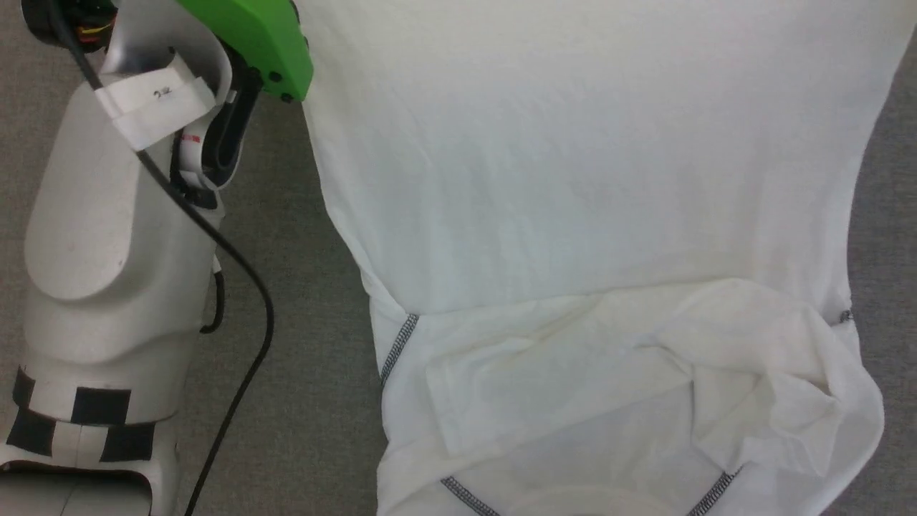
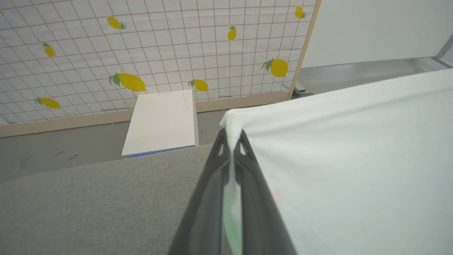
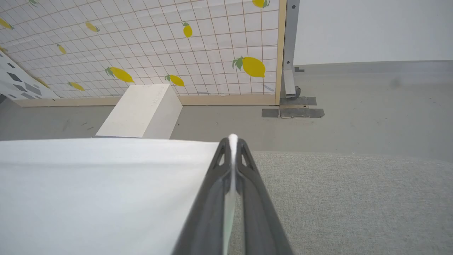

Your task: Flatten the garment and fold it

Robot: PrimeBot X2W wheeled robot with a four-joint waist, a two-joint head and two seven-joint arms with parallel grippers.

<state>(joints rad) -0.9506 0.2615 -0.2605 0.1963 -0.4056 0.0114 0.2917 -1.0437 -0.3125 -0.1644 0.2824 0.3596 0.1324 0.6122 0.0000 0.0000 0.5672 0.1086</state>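
Garment [image 2: 354,159] corner clamped at tips of left gripper [image 2: 231,138], cloth spreading rightward from it; another corner clamped in right gripper [image 3: 233,140], cloth spreading leftward. Beyond both tips, white box [image 3: 141,113] before lemon-print panel [image 3: 177,46]; grey surface [image 3: 354,198] beneath.

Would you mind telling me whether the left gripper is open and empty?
No, the left gripper is shut on a corner of the garment, with white fabric pinched between its jaws.

Lemon-print wall [image 2: 159,46], gry floor [image 3: 354,106], wht box [image 3: 141,113]
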